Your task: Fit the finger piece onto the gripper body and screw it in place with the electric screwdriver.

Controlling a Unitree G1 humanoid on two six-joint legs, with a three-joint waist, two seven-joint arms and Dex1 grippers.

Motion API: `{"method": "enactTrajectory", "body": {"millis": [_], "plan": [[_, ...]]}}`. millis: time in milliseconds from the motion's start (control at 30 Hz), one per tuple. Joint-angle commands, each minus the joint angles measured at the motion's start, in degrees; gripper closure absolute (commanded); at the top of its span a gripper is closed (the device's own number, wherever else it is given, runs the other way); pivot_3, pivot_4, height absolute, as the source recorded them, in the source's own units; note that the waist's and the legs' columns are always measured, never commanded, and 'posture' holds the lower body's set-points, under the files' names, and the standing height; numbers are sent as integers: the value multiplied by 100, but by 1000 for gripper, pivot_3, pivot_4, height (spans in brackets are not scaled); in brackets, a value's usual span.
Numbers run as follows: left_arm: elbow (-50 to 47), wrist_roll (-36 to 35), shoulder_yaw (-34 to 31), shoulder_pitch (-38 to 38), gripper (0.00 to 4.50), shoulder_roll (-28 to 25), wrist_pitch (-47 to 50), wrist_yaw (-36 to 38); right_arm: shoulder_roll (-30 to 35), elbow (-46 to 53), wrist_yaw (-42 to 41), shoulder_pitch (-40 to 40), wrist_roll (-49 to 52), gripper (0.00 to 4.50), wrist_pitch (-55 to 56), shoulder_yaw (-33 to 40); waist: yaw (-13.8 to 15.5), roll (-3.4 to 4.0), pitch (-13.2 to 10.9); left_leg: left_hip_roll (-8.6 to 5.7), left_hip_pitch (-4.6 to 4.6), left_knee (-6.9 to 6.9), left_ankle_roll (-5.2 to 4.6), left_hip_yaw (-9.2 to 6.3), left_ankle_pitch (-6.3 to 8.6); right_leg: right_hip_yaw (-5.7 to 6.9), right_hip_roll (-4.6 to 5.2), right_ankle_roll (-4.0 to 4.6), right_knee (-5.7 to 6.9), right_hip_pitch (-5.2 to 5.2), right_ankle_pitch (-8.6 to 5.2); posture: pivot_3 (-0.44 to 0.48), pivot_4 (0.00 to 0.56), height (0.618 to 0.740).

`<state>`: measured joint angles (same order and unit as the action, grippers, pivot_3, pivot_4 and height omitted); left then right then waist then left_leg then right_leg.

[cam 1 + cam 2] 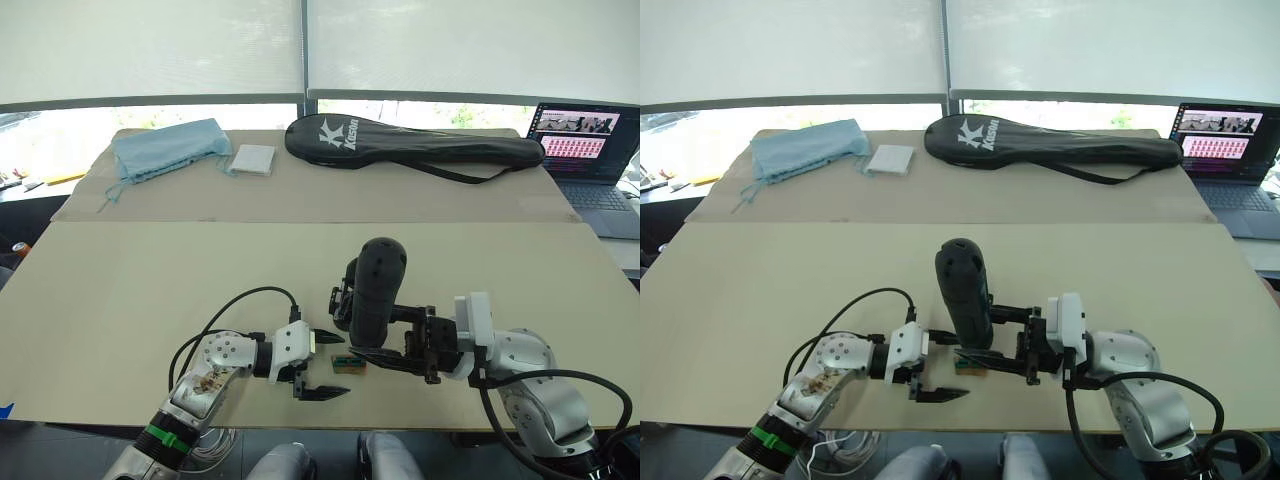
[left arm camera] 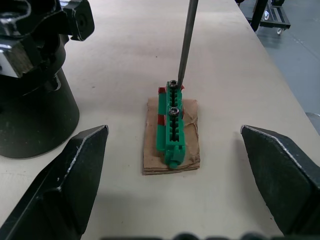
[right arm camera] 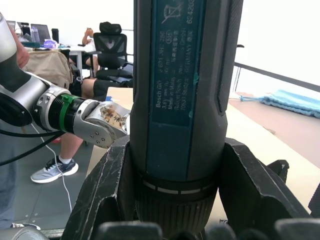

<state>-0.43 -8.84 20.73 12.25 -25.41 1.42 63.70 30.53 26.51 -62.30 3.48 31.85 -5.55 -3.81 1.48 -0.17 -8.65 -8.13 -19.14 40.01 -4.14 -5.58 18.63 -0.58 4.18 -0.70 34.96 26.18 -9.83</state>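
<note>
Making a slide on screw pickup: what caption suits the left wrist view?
Screwdriver bit just beside a screw in the green holder, left gripper jaws open around it.

Metal bit (image 2: 186, 45) tip on green screw holder (image 2: 171, 125) — gripper body (image 2: 35, 75), seemingly, beside.

A broad beige table (image 1: 150, 290) carries everything. Along its far edge lie a crumpled blue cloth (image 1: 168, 147), a small white packet (image 1: 251, 159) beside it, and a long black racket bag (image 1: 410, 143) with a white logo. Near the front edge, a small green-and-brown box (image 2: 172, 131) sits just beside the gripper body (image 2: 35, 85).
</note>
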Motion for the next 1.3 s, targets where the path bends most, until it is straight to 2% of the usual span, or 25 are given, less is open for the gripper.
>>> {"method": "enactTrajectory", "body": {"millis": [33, 1300], "plan": [[95, 22, 67, -36, 0, -6, 64, 8, -22, 111, -8, 130, 27, 2583, 174, 34, -1, 0, 0, 0, 0, 0, 0, 0, 0, 0, 0, 0, 0, 0, 0, 0, 150, 740], [86, -11, 40, -114, 0, -10, 80, -54, 31, 180, -72, 95, 259, 2583, 24, 155, -5, 0, 0, 0, 0, 0, 0, 0, 0, 0, 0, 0, 0, 0, 0, 0, 150, 740]]}}
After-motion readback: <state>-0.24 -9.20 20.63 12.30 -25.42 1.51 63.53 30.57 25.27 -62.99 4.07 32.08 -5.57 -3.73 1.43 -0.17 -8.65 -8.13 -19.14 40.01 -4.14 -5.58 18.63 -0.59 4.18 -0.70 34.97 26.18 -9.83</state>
